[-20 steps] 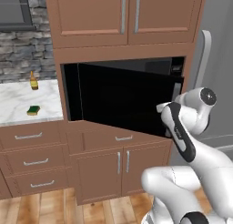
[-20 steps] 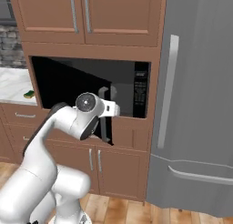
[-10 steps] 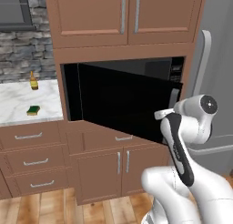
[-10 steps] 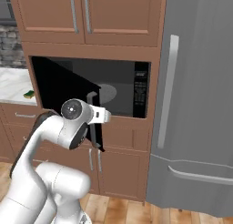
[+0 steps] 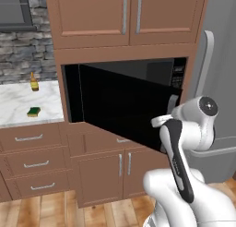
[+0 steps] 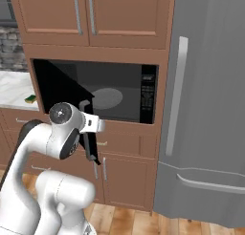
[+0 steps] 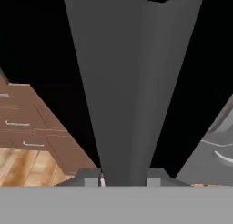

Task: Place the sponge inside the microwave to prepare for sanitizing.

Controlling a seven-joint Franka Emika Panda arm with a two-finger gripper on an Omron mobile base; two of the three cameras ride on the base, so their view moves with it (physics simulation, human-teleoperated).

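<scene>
Jaws of our gripper (image 7: pixel 123 181) sit either side of the microwave's grey door handle (image 7: pixel 129 89), which runs up the middle of the hand view; they look narrowed around it, though we cannot tell whether the pads actually press on it. Over the last second the door (image 5: pixel 124 108) has swung further out, and our hand has travelled outward and down with it, so the opening is now wide. In the right base view we can see the grey interior and round turntable (image 6: pixel 106 98) of the microwave (image 6: pixel 143 93) past the door's edge. That suggests the door-opening step is close to done. The sponge (image 5: pixel 33 111) lies untouched on the marble countertop (image 5: pixel 18 104) to the left, near the small amber bottle (image 5: pixel 34 82), well apart from our hand. Next, we judge, comes letting go of the handle and reaching left.
</scene>
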